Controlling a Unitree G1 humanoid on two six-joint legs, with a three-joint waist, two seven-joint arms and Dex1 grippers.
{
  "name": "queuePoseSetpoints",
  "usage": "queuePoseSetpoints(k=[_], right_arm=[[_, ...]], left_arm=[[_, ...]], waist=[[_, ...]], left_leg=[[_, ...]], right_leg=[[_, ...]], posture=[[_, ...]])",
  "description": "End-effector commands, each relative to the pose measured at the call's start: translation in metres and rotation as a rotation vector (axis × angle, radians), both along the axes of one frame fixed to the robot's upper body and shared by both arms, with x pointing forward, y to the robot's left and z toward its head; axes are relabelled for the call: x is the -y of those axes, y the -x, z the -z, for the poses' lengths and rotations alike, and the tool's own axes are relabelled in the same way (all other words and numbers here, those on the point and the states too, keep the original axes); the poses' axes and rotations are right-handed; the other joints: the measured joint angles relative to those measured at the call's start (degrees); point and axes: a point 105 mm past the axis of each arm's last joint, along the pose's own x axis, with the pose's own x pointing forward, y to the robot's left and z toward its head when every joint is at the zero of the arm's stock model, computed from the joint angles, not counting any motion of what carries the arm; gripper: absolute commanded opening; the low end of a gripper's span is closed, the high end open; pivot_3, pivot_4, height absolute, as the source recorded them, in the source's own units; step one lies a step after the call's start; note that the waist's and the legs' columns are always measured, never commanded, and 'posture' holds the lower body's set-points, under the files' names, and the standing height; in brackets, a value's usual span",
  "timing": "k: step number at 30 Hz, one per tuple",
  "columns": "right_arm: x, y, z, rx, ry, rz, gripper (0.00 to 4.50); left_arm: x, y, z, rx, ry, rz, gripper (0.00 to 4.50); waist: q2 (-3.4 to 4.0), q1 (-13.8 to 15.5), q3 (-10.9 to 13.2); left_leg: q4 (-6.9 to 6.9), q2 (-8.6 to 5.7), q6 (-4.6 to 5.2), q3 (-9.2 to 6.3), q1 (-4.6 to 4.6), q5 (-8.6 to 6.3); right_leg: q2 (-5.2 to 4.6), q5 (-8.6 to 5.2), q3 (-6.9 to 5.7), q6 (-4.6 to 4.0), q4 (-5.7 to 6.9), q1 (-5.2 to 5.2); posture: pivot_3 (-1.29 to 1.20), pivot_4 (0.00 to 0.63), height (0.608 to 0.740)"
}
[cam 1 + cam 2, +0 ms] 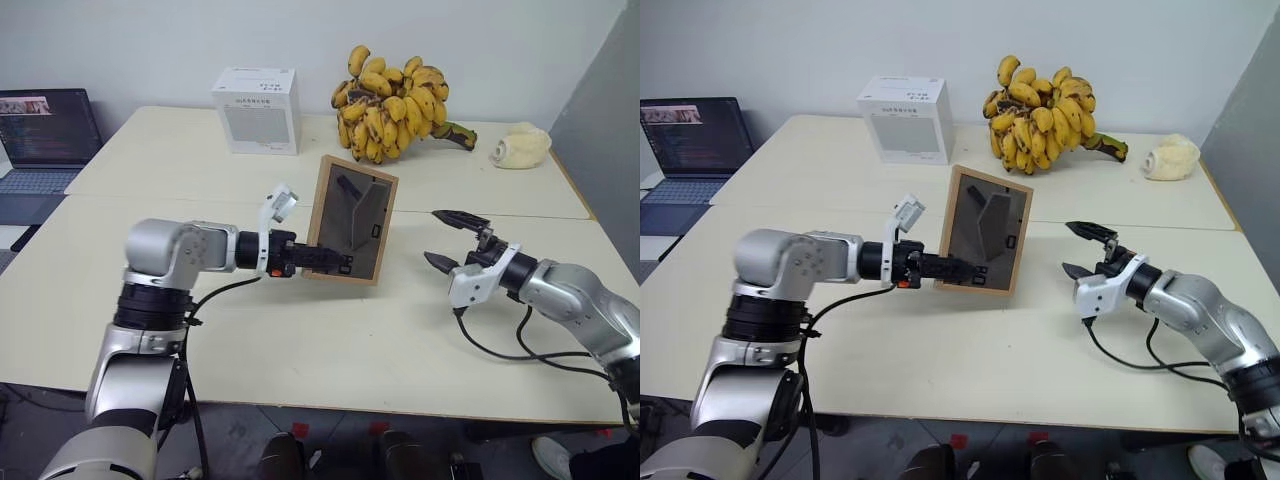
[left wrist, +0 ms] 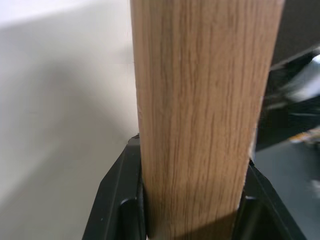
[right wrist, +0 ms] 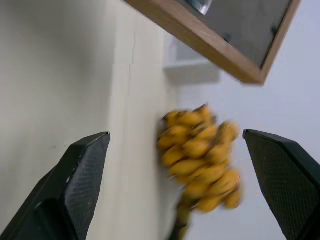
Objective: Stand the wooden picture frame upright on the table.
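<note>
Wooden picture frame is held in the air above the middle of the table, its dark back panel facing the camera. From the left, the left gripper clamps its left edge near the lower corner. Just to its right, the right gripper hangs wide apart, empty.

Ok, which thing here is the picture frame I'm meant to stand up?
Above the cream table, near its middle, the left hand grips it. The wooden picture frame is the only light-wood rectangle, its dark grey back facing the camera.
</note>
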Motion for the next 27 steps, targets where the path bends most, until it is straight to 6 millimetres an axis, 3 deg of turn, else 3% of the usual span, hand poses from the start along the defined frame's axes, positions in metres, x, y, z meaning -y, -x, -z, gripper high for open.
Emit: queuePoseSetpoints(k=[1,7,14,27], right_arm=[[-0.015,0.000,-0.005,0.203,-0.032,-0.141,4.49],[-0.036,-0.012,-0.017,0.373,-0.114,-0.225,4.49],[-0.054,-0.023,-0.024,0.430,-0.133,-0.282,4.49],[-0.081,-0.016,-0.041,0.490,-0.154,-0.417,4.49]], left_arm=[[-0.005,0.016,-0.021,-0.019,0.046,0.019,1.29],[-0.007,0.027,-0.022,-0.054,0.069,0.046,1.29],[-0.004,0.035,-0.023,-0.111,0.084,0.070,1.29],[0.002,0.046,-0.026,-0.128,0.062,0.095,1.29]], waist=[[0.00,0.04,0.00],[0.00,0.15,0.00],[-0.01,0.37,0.00],[-0.02,0.40,0.00]], left_leg=[[-0.01,0.00,-0.05,-0.02,0.00,0.03],[0.00,0.00,-0.39,-0.07,0.02,0.27],[0.02,-0.04,-0.38,-0.09,0.06,0.30],[0.06,-0.12,-0.20,-0.16,0.16,0.38]], right_leg=[[0.00,0.00,-0.02,0.00,0.00,0.02],[-0.02,0.01,0.00,-0.03,0.13,-0.01],[-0.06,0.02,-0.02,-0.04,0.27,0.01],[-0.08,0.02,-0.02,-0.04,0.72,-0.01]], posture=[[0.00,0.150,0.740],[0.00,0.150,0.740],[0.00,0.150,0.740],[0.00,0.150,0.740]])
